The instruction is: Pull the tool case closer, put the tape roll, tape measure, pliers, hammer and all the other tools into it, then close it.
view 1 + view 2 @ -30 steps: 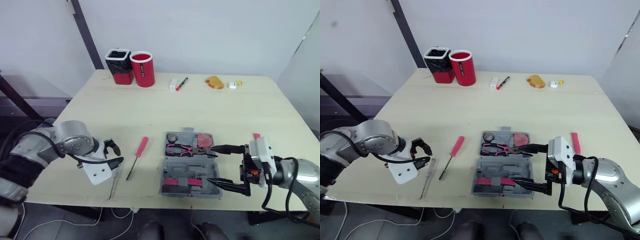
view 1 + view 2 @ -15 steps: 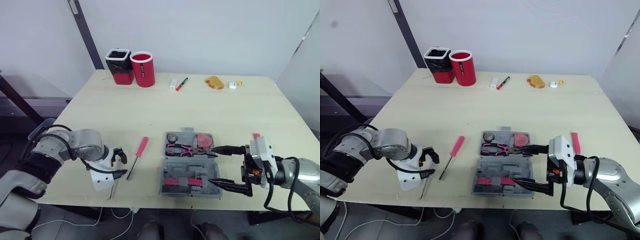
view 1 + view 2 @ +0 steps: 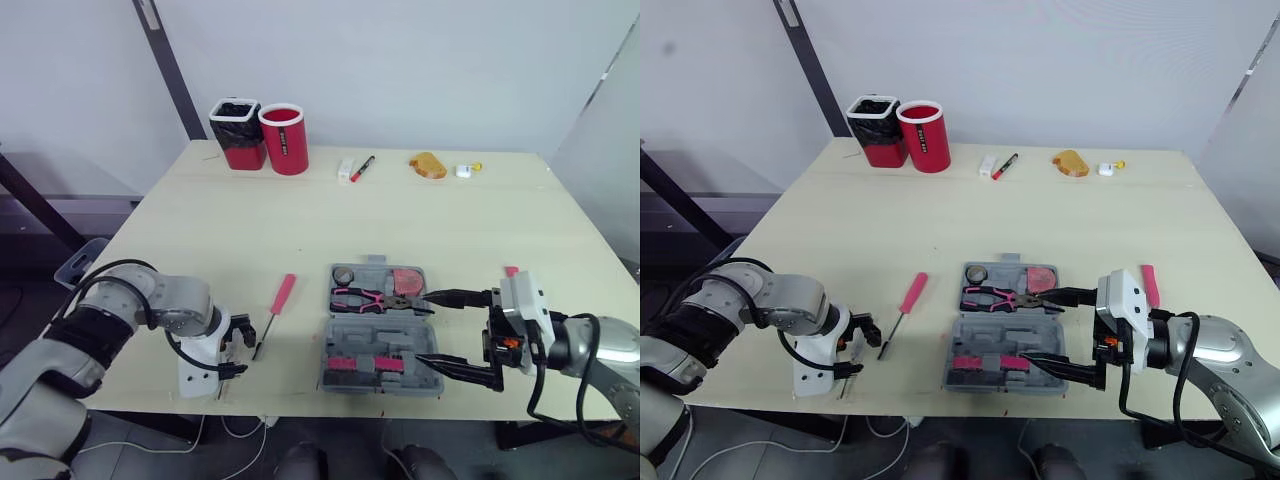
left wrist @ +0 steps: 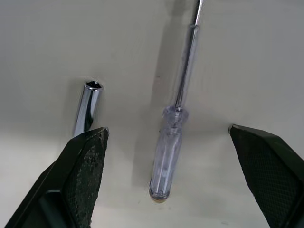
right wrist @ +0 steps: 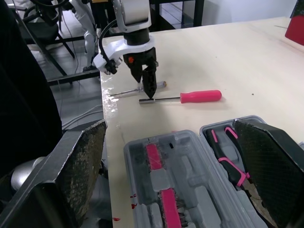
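Tool case [image 3: 383, 330] lies open near the table [image 3: 300, 210] front edge, pliers [image 3: 370, 298] inside. Right gripper [image 3: 422, 329] spreads wide at its right side. Left gripper [image 4: 167, 129], also wide, straddles a clear-handled screwdriver [image 4: 166, 161] beside the red screwdriver's chrome socket [image 4: 85, 109] tip. Lettering on the red cup [image 3: 285, 138] is unreadable.

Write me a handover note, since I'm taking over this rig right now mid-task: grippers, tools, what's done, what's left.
Left gripper: open, poised over the clear-handled screwdriver at the table's front left edge; the red screwdriver's chrome socket tip lies beside it.
Right gripper: open, empty, at the right side of the tool case.
Case: open, near the front edge, pliers inside.
Red screwdriver: on the table, left of the case.
Left to do: load both screwdrivers, then close the case.
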Controlling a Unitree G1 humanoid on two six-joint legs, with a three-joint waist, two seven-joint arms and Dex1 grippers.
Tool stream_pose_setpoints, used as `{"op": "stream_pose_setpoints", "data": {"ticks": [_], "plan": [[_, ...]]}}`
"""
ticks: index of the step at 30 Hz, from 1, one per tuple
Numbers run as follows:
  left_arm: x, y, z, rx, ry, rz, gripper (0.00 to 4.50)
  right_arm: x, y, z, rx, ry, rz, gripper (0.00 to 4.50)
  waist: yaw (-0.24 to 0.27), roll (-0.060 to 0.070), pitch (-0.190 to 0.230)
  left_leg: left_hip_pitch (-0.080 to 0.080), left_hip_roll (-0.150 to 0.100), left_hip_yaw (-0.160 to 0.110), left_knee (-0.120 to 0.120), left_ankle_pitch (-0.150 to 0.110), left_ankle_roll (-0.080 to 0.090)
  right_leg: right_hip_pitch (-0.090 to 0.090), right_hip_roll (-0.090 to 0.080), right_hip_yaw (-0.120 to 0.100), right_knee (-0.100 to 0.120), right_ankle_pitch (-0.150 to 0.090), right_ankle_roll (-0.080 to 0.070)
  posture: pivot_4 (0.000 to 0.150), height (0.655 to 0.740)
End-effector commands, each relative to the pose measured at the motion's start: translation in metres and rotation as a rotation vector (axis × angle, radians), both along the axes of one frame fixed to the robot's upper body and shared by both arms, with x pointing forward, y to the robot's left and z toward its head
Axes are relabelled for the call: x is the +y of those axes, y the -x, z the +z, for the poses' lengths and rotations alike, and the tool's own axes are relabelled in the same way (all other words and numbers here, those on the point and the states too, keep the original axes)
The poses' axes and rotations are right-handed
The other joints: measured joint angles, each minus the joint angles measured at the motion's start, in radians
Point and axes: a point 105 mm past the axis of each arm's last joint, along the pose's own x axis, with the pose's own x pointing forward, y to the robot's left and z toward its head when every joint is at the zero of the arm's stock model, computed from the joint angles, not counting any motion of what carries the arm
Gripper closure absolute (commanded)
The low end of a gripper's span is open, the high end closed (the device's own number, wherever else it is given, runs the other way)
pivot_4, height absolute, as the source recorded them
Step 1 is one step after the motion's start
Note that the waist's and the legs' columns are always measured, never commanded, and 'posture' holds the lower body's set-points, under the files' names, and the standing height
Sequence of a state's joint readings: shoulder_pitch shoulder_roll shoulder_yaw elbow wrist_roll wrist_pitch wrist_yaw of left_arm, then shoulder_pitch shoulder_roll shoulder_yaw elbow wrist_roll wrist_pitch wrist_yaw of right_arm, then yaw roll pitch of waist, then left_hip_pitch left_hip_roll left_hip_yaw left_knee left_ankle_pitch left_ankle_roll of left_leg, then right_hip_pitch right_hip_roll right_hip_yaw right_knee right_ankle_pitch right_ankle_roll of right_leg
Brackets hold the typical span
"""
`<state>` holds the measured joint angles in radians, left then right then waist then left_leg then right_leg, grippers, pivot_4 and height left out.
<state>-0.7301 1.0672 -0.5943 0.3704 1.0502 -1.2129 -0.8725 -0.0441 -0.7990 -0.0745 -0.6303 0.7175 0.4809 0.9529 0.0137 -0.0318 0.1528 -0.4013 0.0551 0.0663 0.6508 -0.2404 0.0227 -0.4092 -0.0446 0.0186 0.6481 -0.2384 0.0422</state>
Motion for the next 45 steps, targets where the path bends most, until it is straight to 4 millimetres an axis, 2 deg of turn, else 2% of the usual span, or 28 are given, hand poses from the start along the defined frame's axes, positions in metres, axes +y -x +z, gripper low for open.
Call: {"op": "stream_pose_setpoints", "data": {"ticks": [1, 5, 6, 8, 12, 13, 18, 21, 24, 26, 30, 32, 37, 41, 45], "plan": [[0.007, 0.005, -0.012, 0.03, -0.023, -0.016, 0.15, 0.0, 0.005, 0.011, -0.046, -0.005, 0.01, 0.0, 0.0, 0.002, -0.002, 0.001, 0.0, 0.0, 0.0, 0.0, 0.0, 0.0, 0.0, 0.0, 0.001, 0.0, 0.0, 0.15, 0.74], [0.008, 0.007, -0.023, 0.04, -0.015, -0.027, 1.25, 0.0, 0.005, 0.011, -0.047, -0.004, 0.007, 0.0, 0.0, 0.009, -0.006, 0.004, 0.0, 0.002, 0.0, 0.0, 0.0, 0.001, 0.0, 0.002, 0.006, 0.0, 0.0, 0.15, 0.74], [0.008, 0.007, -0.024, 0.04, -0.012, -0.028, 1.78, 0.0, 0.005, 0.012, -0.047, -0.003, 0.006, 0.0, 0.0, 0.01, -0.006, 0.005, 0.0, 0.002, 0.001, 0.0, 0.0, 0.001, 0.0, 0.003, 0.007, 0.0, 0.0, 0.15, 0.74], [0.009, 0.008, -0.026, 0.042, -0.01, -0.028, 2.41, 0.0, 0.005, 0.011, -0.047, -0.002, 0.005, 0.0, 0.0, 0.013, -0.008, 0.006, -0.001, 0.002, 0.002, 0.0, 0.0, 0.001, 0.0, 0.003, 0.009, -0.001, 0.0, 0.15, 0.74], [0.01, 0.008, -0.028, 0.037, 0.011, -0.01, 4.26, -0.001, 0.005, 0.011, -0.046, 0.003, 0.003, 0.0, 0.003, 0.016, -0.011, 0.006, -0.001, 0.003, 0.002, 0.0, 0.0, 0.001, 0.0, 0.004, 0.01, -0.001, 0.0, 0.15, 0.74], [0.01, 0.008, -0.028, 0.034, 0.016, -0.004, 4.43, -0.001, 0.005, 0.01, -0.046, 0.003, 0.003, 0.0, 0.003, 0.016, -0.011, 0.006, -0.001, 0.003, 0.002, 0.0, 0.0, 0.001, 0.0, 0.004, 0.01, -0.001, 0.0, 0.15, 0.74], [0.006, 0.002, -0.02, 0.002, 0.08, 0.085, 4.43, -0.002, 0.004, 0.009, -0.049, 0.005, 0.001, 0.0, 0.002, 0.02, -0.013, 0.006, -0.001, 0.003, 0.002, 0.0, 0.0, 0.001, 0.0, 0.005, 0.01, -0.001, 0.0, 0.15, 0.74], [0.002, -0.006, -0.003, -0.062, 0.134, 0.143, 4.43, -0.003, 0.003, 0.009, -0.052, 0.005, -0.005, 0.0, 0.002, 0.019, -0.013, 0.006, -0.001, 0.003, 0.002, 0.0, 0.0, 0.001, 0.0, 0.005, 0.01, -0.001, 0.0, 0.15, 0.74], [-0.004, -0.013, 0.019, -0.127, 0.228, 0.329, 4.43, -0.003, 0.003, 0.007, -0.056, 0.003, -0.009, 0.0, 0.001, 0.013, -0.01, 0.004, -0.001, 0.002, 0.003, 0.0, 0.0, -0.001, 0.0, 0.004, 0.01, -0.001, 0.0, 0.15, 0.74], [-0.006, -0.01, 0.024, -0.135, 0.263, 0.391, 4.43, -0.002, 0.003, 0.007, -0.058, 0.0, -0.012, 0.0, -0.002, 0.005, -0.008, 0.003, 0.0, 0.002, 0.003, 0.0, 0.0, -0.001, 0.0, 0.003, 0.01, -0.001, 0.0, 0.15, 0.74], [-0.011, -0.011, 0.035, -0.17, 0.334, 0.523, 4.43, -0.002, 0.004, 0.007, -0.06, -0.003, -0.017, 0.0, -0.008, 0.005, -0.008, 0.003, 0.0, 0.002, 0.003, 0.0, 0.0, -0.001, 0.001, 0.004, 0.01, -0.001, 0.0, 0.15, 0.74], [-0.011, -0.011, 0.046, -0.204, 0.398, 0.651, 4.43, -0.002, 0.004, 0.007, -0.062, -0.005, -0.022, 0.0, -0.008, 0.004, -0.008, 0.003, 0.0, 0.002, 0.003, 0.0, 0.0, -0.001, 0.001, 0.004, 0.01, -0.001, 0.0, 0.15, 0.74], [-0.016, 0.002, 0.055, -0.184, 0.559, 0.954, 4.43, -0.002, 0.004, 0.006, -0.064, -0.01, -0.034, 0.0, -0.013, 0.004, -0.008, 0.003, 0.001, 0.002, 0.003, 0.0, 0.0, -0.001, 0.001, 0.004, 0.009, -0.002, 0.001, 0.15, 0.74], [-0.019, 0.015, 0.057, -0.134, 0.666, 1.208, 4.43, -0.002, 0.005, 0.005, -0.066, -0.01, -0.037, 0.0, -0.014, 0.003, -0.007, 0.003, 0.001, 0.002, 0.003, 0.0, 0.0, -0.001, 0.001, 0.004, 0.009, -0.005, 0.0, 0.15, 0.74], [-0.013, 0.019, 0.057, -0.078, 0.804, 1.556, 4.43, -0.004, 0.003, 0.004, -0.073, -0.012, -0.047, 0.0, -0.018, 0.003, -0.007, 0.004, 0.001, 0.001, 0.003, 0.0, 0.0, -0.001, 0.002, 0.004, 0.01, -0.005, 0.0, 0.15, 0.74]]}}
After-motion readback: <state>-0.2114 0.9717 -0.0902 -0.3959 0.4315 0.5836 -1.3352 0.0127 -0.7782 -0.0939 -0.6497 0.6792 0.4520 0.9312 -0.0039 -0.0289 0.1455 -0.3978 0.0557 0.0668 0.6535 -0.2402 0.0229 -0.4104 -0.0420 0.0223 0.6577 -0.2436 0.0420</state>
